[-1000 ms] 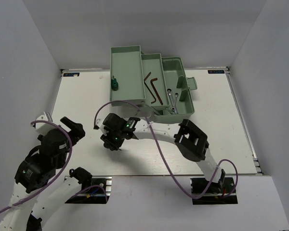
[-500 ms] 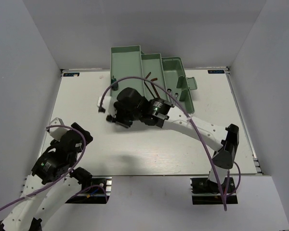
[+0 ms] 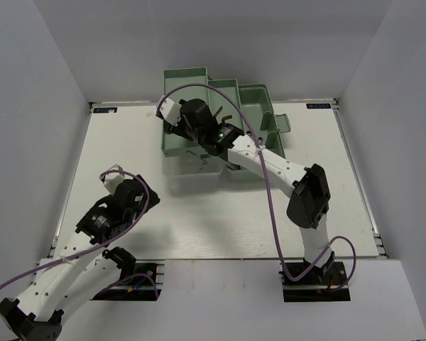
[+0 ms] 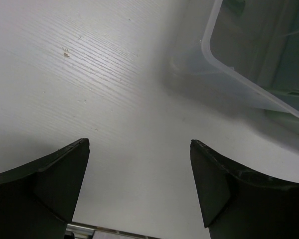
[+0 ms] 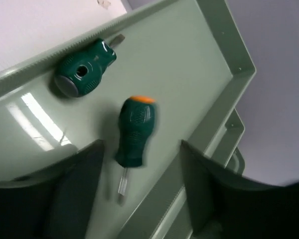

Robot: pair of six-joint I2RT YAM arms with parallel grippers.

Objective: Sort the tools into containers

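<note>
Look at the centre of the right wrist view: a green-handled screwdriver [image 5: 134, 132] sits inside the pale green toolbox [image 5: 224, 45], with its orange-capped end toward the top of the frame and its shaft pointing down. It is blurred, so you cannot tell whether it rests on the compartment floor. The other screwdriver [image 5: 84, 72] lies at the upper left, against the compartment's long wall.

Your right gripper [image 5: 142, 159] frames the blurred tool with its jaws parted. Neither finger [image 5: 50, 194] touches the handle, so it grips nothing. From above, that arm reaches across to the box's leftmost compartment [image 3: 172, 142] at upper centre.

Your left gripper [image 4: 139, 149] hangs over the bare white table [image 4: 89, 74] at the lower left of the overhead view. Its jaws are spread wide and hold nothing. A corner of the clear plastic bin shows at the upper right of its wrist view.
</note>
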